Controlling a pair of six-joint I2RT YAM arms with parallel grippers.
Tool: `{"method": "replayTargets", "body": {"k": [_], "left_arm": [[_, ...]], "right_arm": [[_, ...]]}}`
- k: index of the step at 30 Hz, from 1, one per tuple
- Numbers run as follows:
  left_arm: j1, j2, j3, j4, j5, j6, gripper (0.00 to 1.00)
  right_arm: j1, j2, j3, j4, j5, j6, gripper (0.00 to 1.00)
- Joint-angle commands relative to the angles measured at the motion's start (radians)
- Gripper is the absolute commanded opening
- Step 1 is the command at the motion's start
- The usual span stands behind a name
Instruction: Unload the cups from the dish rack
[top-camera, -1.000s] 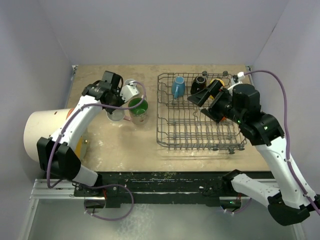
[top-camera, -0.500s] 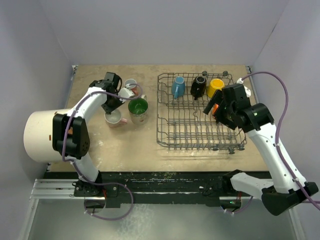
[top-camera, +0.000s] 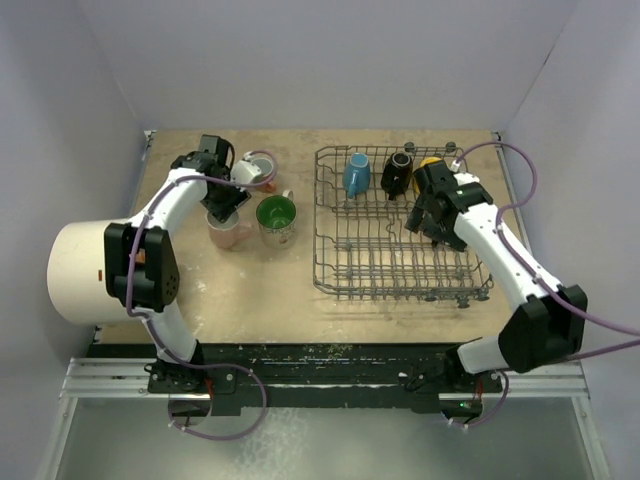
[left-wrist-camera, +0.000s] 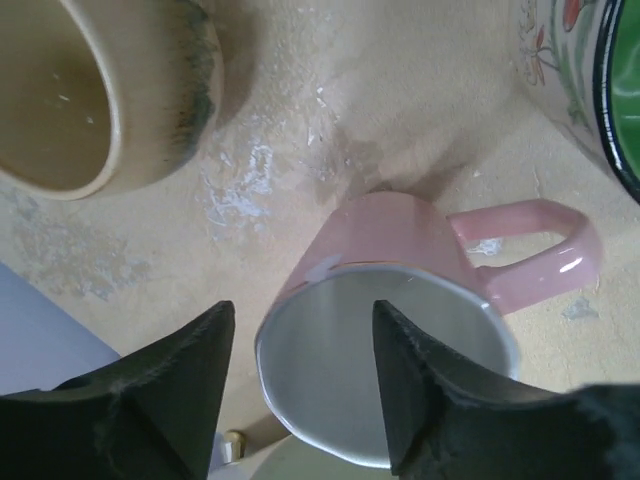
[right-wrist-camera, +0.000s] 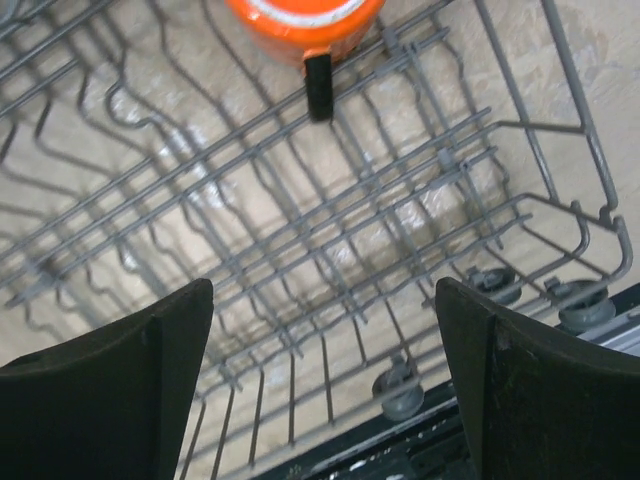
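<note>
- Left edge of the table (top-camera: 300, 290): big cream cylinder (top-camera: 85, 272), beside the left arm.
- Left arm stretches to the far-left part of the table, wrist turned down.
- Left gripper (left-wrist-camera: 303, 312): poised over the pink mug (left-wrist-camera: 400, 290), jaws partly spread, nothing gripped. In the wrist view one finger (left-wrist-camera: 170, 390) sits outside the rim and the other (left-wrist-camera: 440, 400) over the opening, so the mug's wall lies between them. Whether they touch it, cannot tell.
- Pink mug: upright on the table, out of the rack, pale inside, handle sticking out toward the cream mug.
- Tan mug (left-wrist-camera: 90, 90): upright on the table, near the pink one but apart.
- Cream mug (top-camera: 276, 218): green inside, flower pattern outside, upright, just right of the pink mug, not touching.
- Dish rack (top-camera: 372, 252): dark wire, on the right half of the table.
- Far row of the rack, left to right: blue mug (top-camera: 356, 174), black mug (top-camera: 398, 172), yellow mug (top-camera: 431, 163). The yellow one is partly hidden by the right arm.
- Orange mug (right-wrist-camera: 300, 18): in the rack, at the top edge of the right wrist view, dark handle pointing toward the fingers.
- Right gripper (right-wrist-camera: 322, 290): jaws spread wide, empty, hanging over the bare tines in the rack's right part. The orange mug is just ahead of the fingertips, apart from them.
</note>
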Motion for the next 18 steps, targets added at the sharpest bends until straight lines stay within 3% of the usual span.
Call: {"method": "replayTargets", "body": {"k": [1, 4, 12, 18], "left_arm": [[0.012, -0.111, 0.039, 0.060, 0.057, -0.021, 0.66], [0.012, -0.176, 0.070, 0.027, 0.093, -0.028, 0.79], [0.012, -0.334, 0.068, -0.055, 0.154, -0.006, 0.80], [0.012, -0.401, 0.103, -0.126, 0.216, -0.014, 0.87]], "right_arm": [[-0.075, 0.077, -0.024, 0.097, 0.071, -0.078, 0.92], [-0.115, 0.136, -0.035, 0.156, 0.060, -0.115, 0.90], [-0.138, 0.266, -0.035, 0.275, 0.033, -0.162, 0.86], [-0.139, 0.339, -0.056, 0.322, 0.034, -0.162, 0.76]]}}
